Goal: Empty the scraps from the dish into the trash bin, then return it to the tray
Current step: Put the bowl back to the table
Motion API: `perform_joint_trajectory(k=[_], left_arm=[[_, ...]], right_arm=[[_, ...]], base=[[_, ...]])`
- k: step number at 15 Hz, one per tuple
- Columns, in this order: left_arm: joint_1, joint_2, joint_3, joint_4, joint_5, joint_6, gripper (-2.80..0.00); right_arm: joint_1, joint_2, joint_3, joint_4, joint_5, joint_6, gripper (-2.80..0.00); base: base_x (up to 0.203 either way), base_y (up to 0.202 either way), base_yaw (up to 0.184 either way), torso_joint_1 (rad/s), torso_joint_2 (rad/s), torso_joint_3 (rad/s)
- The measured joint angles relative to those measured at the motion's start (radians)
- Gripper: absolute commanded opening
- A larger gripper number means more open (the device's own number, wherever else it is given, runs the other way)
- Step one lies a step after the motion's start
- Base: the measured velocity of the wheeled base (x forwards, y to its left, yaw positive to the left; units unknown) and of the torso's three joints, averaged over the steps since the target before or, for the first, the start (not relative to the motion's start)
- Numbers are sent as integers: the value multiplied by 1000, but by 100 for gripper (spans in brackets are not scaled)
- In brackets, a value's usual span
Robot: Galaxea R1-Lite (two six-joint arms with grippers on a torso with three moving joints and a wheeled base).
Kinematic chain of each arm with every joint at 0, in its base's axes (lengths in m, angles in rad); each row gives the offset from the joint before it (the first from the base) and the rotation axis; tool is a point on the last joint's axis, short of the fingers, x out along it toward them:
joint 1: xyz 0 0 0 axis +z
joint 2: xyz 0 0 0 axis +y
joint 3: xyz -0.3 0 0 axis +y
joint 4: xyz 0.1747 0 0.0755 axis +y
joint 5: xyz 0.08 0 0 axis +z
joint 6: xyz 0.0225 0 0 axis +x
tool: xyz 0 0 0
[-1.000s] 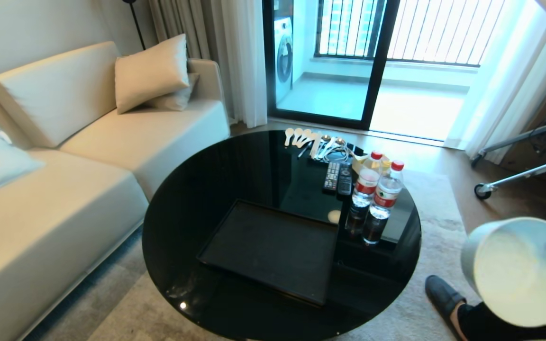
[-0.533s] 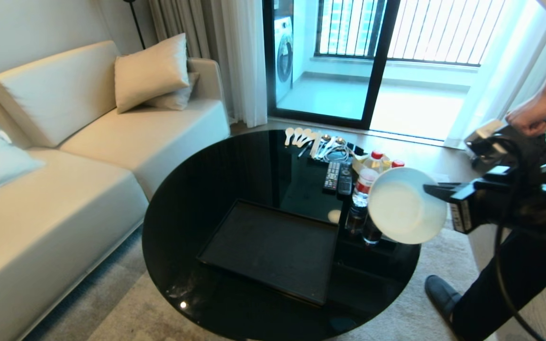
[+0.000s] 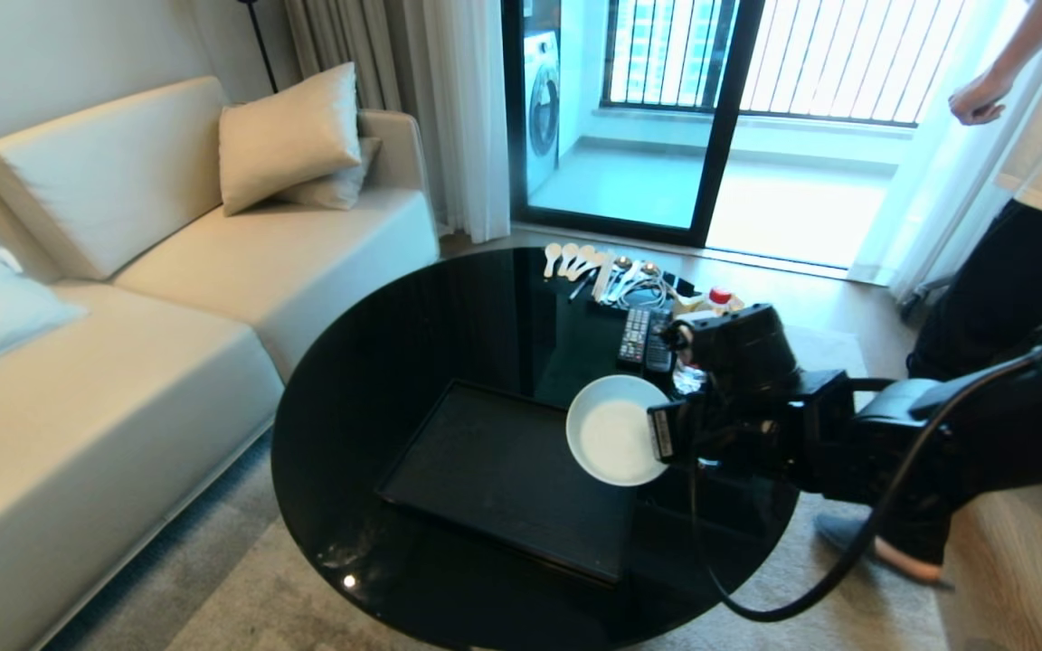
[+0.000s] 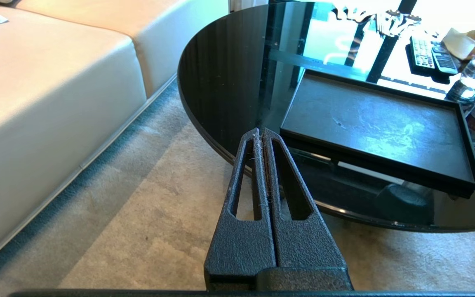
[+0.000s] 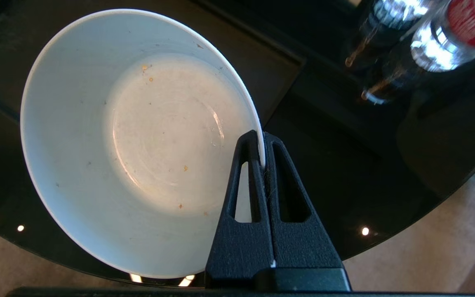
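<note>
The right gripper [image 5: 261,142], clamped on the emptied dish's [image 5: 146,140] rim, carried it over the tray's [image 3: 503,470] far right corner for lowering flat; the left gripper [image 4: 262,138] hung shut

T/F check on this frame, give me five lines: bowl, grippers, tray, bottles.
1. The right gripper pinches the bowl by its rim. True.
2. The bowl is full of carrot slices. False: only tiny crumbs remain.
3. The tray has nothing on it. True.
4. The left gripper holds a spoon. False: it is shut on nothing, beside the table.
5. The bottles lie on the sofa. False: they stand on the table.
</note>
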Motion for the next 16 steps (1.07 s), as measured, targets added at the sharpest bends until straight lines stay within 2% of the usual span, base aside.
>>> perform_joint_trajectory(k=[5,12,16], left_arm=[[0,0,0,0,0,0,-280],[0,0,0,0,0,0,-280],[0,0,0,0,0,0,-280]], right_arm=[[22,177,-52,42,-6,104,-280],[50,368,-358,200,1,234,-280],[52,457,-464,216,3,272,-280]], base=[[0,0,0,0,0,0],[0,0,0,0,0,0],[0,0,0,0,0,0]])
